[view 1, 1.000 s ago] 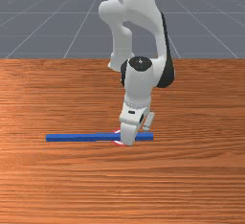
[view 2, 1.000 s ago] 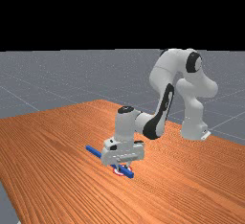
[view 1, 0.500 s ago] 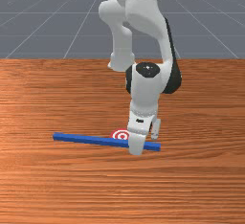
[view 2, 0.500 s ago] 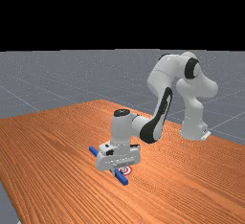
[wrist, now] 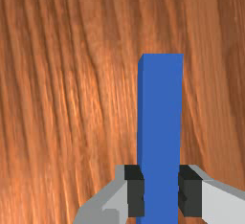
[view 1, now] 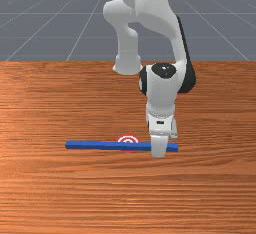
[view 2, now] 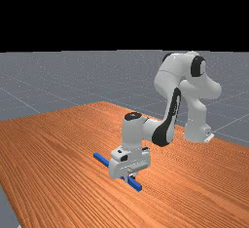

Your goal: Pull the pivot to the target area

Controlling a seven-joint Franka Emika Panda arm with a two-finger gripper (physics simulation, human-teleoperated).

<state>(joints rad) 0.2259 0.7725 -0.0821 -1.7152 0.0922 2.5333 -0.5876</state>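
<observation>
Since the earlier front view, the bar has slid toward that view's right and swung almost level, its long axis crossing the front edge of the target, its held end right of it. The pull seems nearly done: a slight nudge toward the arm's base, then release.

In the far view it slants down rightward; its fit over the target is hard to judge.

In the wrist view the gripper clamps the bar.
</observation>
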